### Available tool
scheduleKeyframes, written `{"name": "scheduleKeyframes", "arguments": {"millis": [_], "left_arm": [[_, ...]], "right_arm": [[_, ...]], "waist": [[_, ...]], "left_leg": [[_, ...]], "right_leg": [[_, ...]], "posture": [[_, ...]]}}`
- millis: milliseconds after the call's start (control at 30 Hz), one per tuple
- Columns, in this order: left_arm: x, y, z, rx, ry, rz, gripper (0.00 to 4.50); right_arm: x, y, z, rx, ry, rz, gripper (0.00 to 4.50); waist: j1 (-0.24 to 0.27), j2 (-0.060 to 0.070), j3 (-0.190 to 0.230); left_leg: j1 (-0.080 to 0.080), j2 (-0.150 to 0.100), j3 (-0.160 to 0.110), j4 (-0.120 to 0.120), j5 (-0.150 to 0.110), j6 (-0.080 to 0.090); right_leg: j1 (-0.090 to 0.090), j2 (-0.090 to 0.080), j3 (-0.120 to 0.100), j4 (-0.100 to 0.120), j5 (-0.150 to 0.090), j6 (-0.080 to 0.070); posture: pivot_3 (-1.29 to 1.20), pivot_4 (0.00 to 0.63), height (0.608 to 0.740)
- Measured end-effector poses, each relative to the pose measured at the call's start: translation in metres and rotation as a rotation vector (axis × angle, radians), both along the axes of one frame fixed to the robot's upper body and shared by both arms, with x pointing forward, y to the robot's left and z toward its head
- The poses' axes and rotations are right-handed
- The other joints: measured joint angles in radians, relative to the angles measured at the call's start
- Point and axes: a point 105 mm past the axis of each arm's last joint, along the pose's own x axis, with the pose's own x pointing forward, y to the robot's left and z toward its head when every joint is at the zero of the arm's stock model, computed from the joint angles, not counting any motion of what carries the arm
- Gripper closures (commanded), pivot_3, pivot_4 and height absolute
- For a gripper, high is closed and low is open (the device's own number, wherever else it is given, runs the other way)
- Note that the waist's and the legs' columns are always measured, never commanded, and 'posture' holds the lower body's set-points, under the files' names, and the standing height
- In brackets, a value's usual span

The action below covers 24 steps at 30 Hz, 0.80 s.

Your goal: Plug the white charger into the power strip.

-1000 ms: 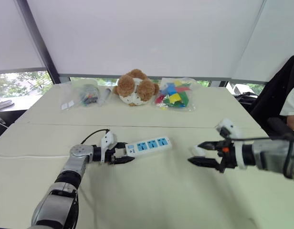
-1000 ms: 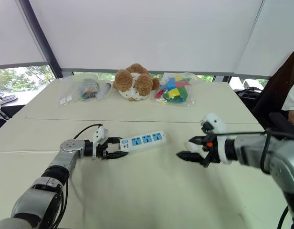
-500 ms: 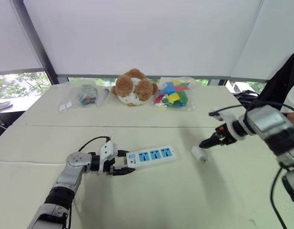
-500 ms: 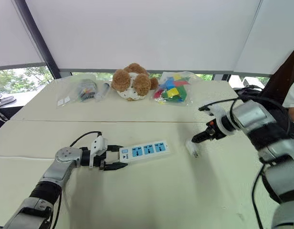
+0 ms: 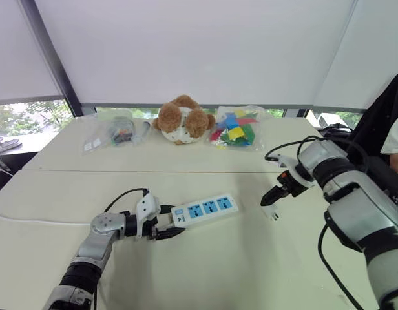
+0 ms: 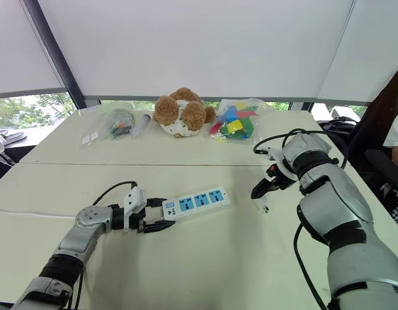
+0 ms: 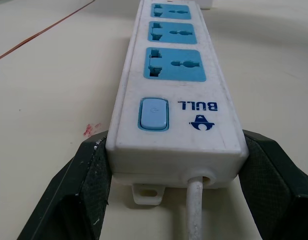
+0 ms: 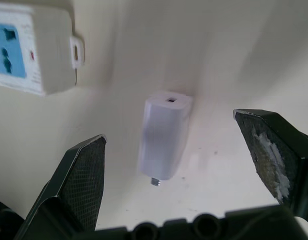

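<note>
The white power strip [image 5: 204, 208] with blue sockets lies near the middle of the table. My left gripper [image 5: 169, 223] is shut on its cord end, one finger pressed against each side [image 7: 89, 185]. The white charger [image 5: 272, 212] lies on its side on the table, to the right of the strip and apart from it. My right gripper [image 5: 271, 196] hangs just above the charger and is open. In the right wrist view the charger [image 8: 164, 135] lies between the spread fingers [image 8: 79, 185], untouched, and the strip's far end [image 8: 29, 50] shows beside it.
At the back of the table sit a brown teddy bear [image 5: 183, 118], a bag of coloured blocks [image 5: 234, 128] and a clear bag of small items [image 5: 118, 129]. The strip's white cord [image 5: 121, 194] runs off to the left behind my left gripper. A person [image 5: 396, 139] sits at the far right.
My right gripper has turned and come lower over the charger. The left gripper keeps its hold on the strip.
</note>
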Motion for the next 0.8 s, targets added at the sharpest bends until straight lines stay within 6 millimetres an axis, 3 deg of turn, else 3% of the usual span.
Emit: {"name": "scheduleKeyframes", "arguments": {"millis": [67,167,367,567,700,800], "left_arm": [[0.000,-0.002,-0.001,-0.008,-0.001,0.007,1.53],[0.000,-0.003,-0.001,-0.016,-0.001,0.013,1.53],[0.000,-0.003,-0.002,-0.016,-0.005,0.019,1.53],[0.000,-0.004,0.001,0.026,-0.024,-0.019,1.53],[0.004,-0.006,0.004,0.071,-0.018,-0.083,1.53],[0.007,-0.007,0.004,0.076,-0.010,-0.107,1.53]], "right_arm": [[0.001,0.002,-0.004,-0.010,0.003,0.005,0.00],[0.004,0.003,-0.010,-0.044,-0.007,0.006,0.82],[0.006,0.000,-0.016,-0.068,-0.026,0.004,3.71],[0.002,-0.004,-0.013,-0.051,-0.014,0.094,3.80],[-0.010,-0.031,-0.002,-0.087,-0.038,0.185,3.80],[-0.027,-0.048,-0.012,-0.158,-0.041,0.263,3.80]], "waist": [[0.001,0.000,0.000],[0.002,0.001,0.000],[0.002,0.001,0.000],[0.002,0.001,0.000],[0.004,0.001,0.000],[0.006,0.001,-0.001]], "left_leg": [[0.000,0.000,0.000,0.001,0.000,0.000],[0.000,-0.001,0.000,0.002,0.000,0.000],[0.000,-0.001,-0.001,0.002,0.000,0.000],[0.000,-0.001,-0.001,0.002,0.000,0.000],[0.000,-0.001,-0.002,0.002,0.000,0.000],[0.000,-0.001,-0.002,0.002,-0.001,0.001]], "right_leg": [[0.001,0.000,0.000,0.000,0.000,0.000],[0.002,-0.001,0.000,0.000,0.000,0.000],[0.003,-0.001,0.000,0.000,0.000,0.000],[0.003,0.000,0.000,-0.001,0.000,0.000],[0.003,-0.001,-0.001,-0.001,-0.001,0.002],[0.004,-0.001,-0.001,-0.001,-0.001,0.002]], "posture": [[0.00,0.150,0.739],[0.00,0.150,0.739],[0.00,0.150,0.739],[0.00,0.150,0.739],[0.00,0.150,0.739],[0.00,0.150,0.739]]}}
